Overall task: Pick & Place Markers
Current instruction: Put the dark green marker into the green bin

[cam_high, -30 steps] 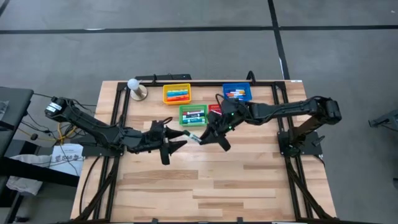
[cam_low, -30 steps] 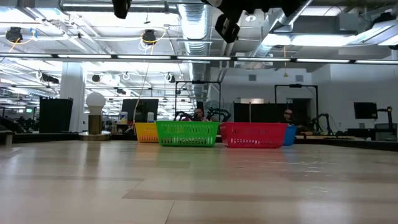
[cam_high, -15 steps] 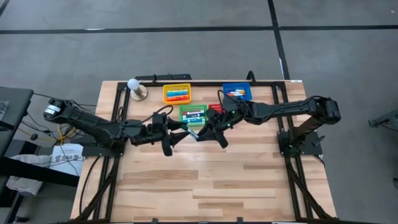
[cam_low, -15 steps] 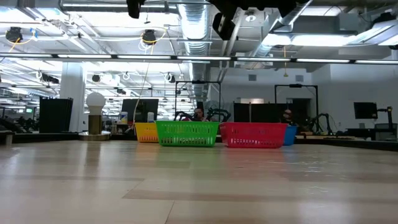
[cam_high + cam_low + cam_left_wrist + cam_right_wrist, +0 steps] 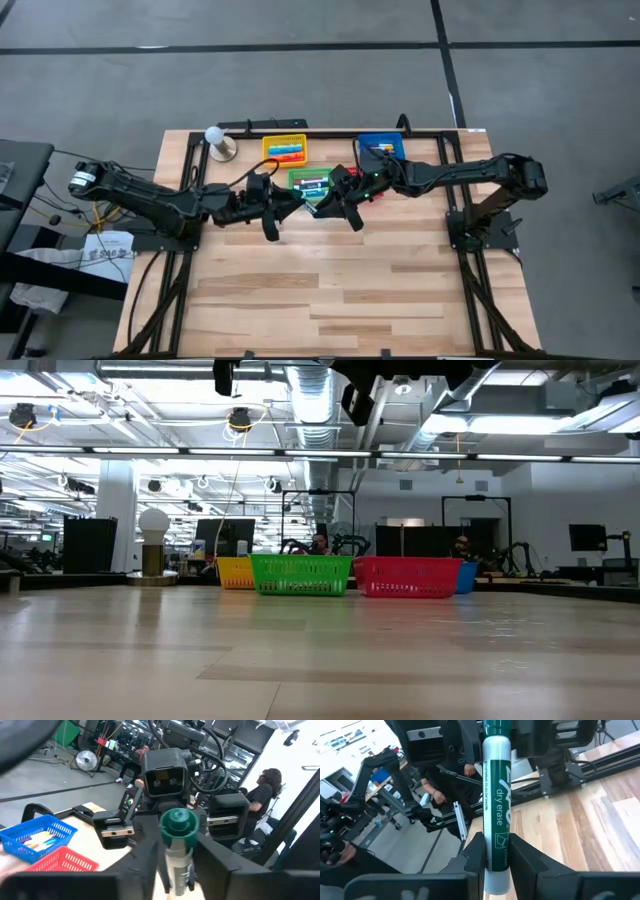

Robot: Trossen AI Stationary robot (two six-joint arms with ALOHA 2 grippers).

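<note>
Marker [image 5: 496,805] first: green, with "dry erase" printed on its side. Sits pinched between the two fingers of the right gripper [image 5: 496,854], held tight by its back end. Sticks straight out ahead of those fingers, up in the air and not on the table [image 5: 350,290]. Points its long way right at the left gripper [image 5: 292,205], green cap end first. Reaches in between that gripper's two fingers with the cap. Cannot tell whether squeezed there yet or only closed in on. Looks like a hand-over from one gripper to the other. Matters most, then, to keep the long way of the marker lined up with the gap straight ahead of it. Hangs just beside the green basket [image 5: 311,183], which lies a little past both tools.

Different from a second ago: back then already close together, with the left fingers about half open and right by the cap. Now meets tip to tip, with the left fingers drawn in around the cap. Also hangs nearer the green basket than before. Same tight hold on the right side all along.
</note>
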